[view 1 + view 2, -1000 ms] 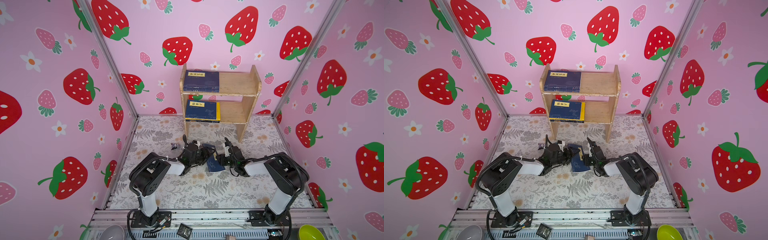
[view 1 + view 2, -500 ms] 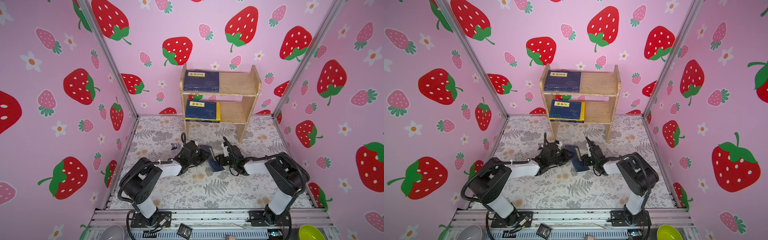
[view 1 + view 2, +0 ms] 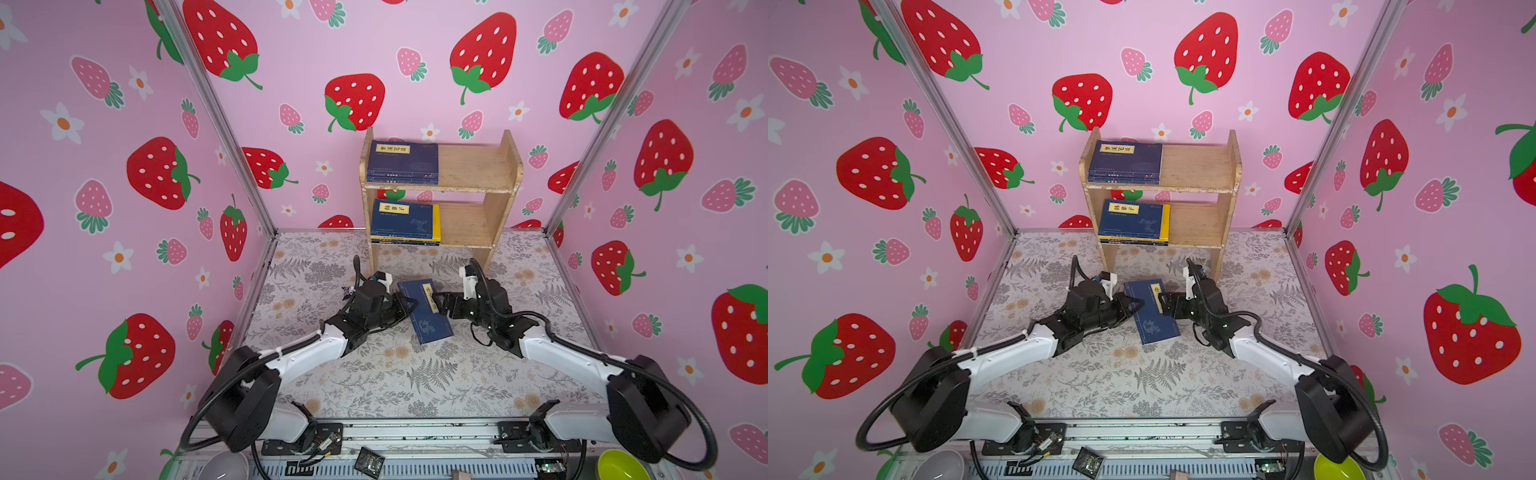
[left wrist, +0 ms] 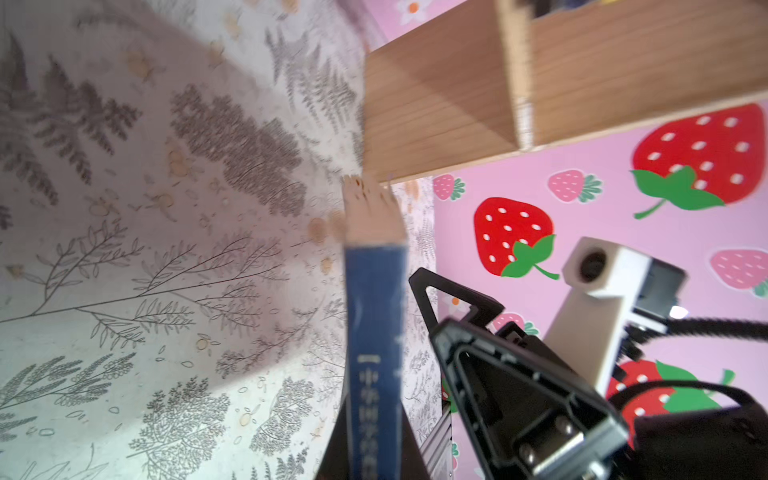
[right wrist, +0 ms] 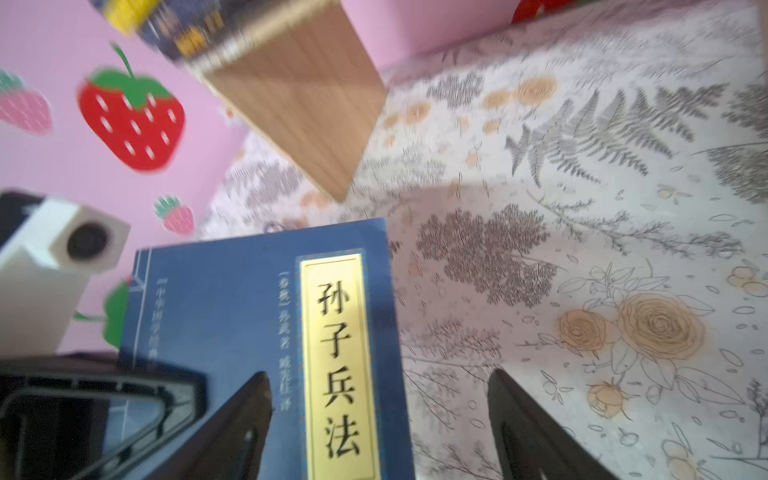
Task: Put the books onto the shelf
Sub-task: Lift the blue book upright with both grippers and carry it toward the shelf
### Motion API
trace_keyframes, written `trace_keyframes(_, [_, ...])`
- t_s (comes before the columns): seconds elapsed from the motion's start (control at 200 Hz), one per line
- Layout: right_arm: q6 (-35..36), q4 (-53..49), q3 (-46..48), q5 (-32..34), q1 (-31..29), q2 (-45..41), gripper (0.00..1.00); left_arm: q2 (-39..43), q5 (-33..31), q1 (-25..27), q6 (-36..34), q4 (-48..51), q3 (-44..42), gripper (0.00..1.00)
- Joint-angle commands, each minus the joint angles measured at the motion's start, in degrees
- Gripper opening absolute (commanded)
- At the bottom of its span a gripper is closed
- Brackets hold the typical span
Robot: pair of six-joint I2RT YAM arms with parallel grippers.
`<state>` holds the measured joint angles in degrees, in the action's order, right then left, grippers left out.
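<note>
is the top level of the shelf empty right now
No, in a top view a navy book lies flat on the left part of the top board of the shelf.

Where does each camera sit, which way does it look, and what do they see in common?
Top views: high above the robot's bases, facing down toward the shelf and navy book; both arms show.
Left wrist: low on the left arm, looking along the book's spine toward the shelf; little of itself shows.
Right wrist: on the right arm, looking onto the book's cover; its open right pincer shows.
Shared: both wrist views show the book, the shelf and each other's white camera.
</note>
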<state>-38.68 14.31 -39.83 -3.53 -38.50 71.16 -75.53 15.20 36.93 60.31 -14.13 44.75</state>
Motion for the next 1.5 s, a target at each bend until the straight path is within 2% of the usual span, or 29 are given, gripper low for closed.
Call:
trace_keyframes(0.0, [-3.45, -1.38, -2.1, 5.18, 0.49, -5.84, 0.94, 7.94, -5.1, -0.21, -6.76, 8.26, 5.51, 0.0])
trace_keyframes(0.08, [-4.37, -0.38, -2.99, 5.89, 0.68, -9.34, 1.0, 12.21, -6.94, -1.03, -9.57, 11.42, 7.7, 0.0])
trace_keyframes(0.13, [-5.49, 1.28, -3.31, 5.0, 0.71, -10.97, 1.0, 14.52, -9.88, -1.56, -10.59, 11.87, 8.69, 0.0])
trace_keyframes(0.26, [-8.43, 9.89, -3.82, -5.11, 0.78, -12.11, 1.0, 19.42, -16.02, -2.65, -11.57, 9.55, 9.91, 0.0])
trace_keyframes(0.405, [-17.07, 21.33, -3.32, -18.62, 0.47, -7.54, 0.99, 21.98, -22.73, -2.74, -11.42, 3.79, 9.96, 0.0])
trace_keyframes(0.555, [-25.04, 33.56, -1.32, -23.05, -1.05, -2.46, 0.99, 21.44, -25.85, -2.74, -9.79, -4.91, 8.18, 0.0])
trace_keyframes(0.64, [-27.63, 35.28, -3.36, -26.11, -2.44, 1.53, 0.97, 20.08, -26.34, -2.74, -8.96, -9.37, 7.73, 0.0])
trace_keyframes(0.925, [-34.48, 49.49, -6.58, -29.24, -5.15, 10.9, 0.9, 14.91, -25.35, -2.7, -4.97, -16.58, 7.69, 0.0])
trace_keyframes(1.075, [-35.33, 52.23, -7.41, -27.11, -5.43, 12.73, 0.87, 13.79, -24.87, -2.58, -3.46, -18.69, 6.85, 0.0])
trace_keyframes(1.166, [-37.75, 55.82, -7.8, -26.68, -5.36, 14.52, 0.78, 13.36, -24.87, -2.58, -2.84, -19.3, 6.7, 0.0])
trace_keyframes(1.236, [-40.02, 58.04, -8.63, -27.06, -5.42, 16.48, 0.64, 12.96, -24.77, -2.52, -2.44, -19.94, 6.53, 0.0])
trace_keyframes(1.346, [-43.05, 61.54, -8.56, -26.52, -5.51, 18.69, 0.52, 11.93, -24.31, -2.48, -2.1, -21.08, 6.58, 0.0])
trace_keyframes(1.381, [-43.34, 61.97, -8.27, -26.14, -5.52, 19.0, 0.45, 11.7, -24.07, -2.44, -2.05, -21.13, 6.69, 0.0])
trace_keyframes(1.491, [-43.02, 61.53, -7.33, -24.57, -5.43, 18.54, 0.35, 10.95, -23.57, -2.46, -1.96, -20.75, 6.76, 0.0])
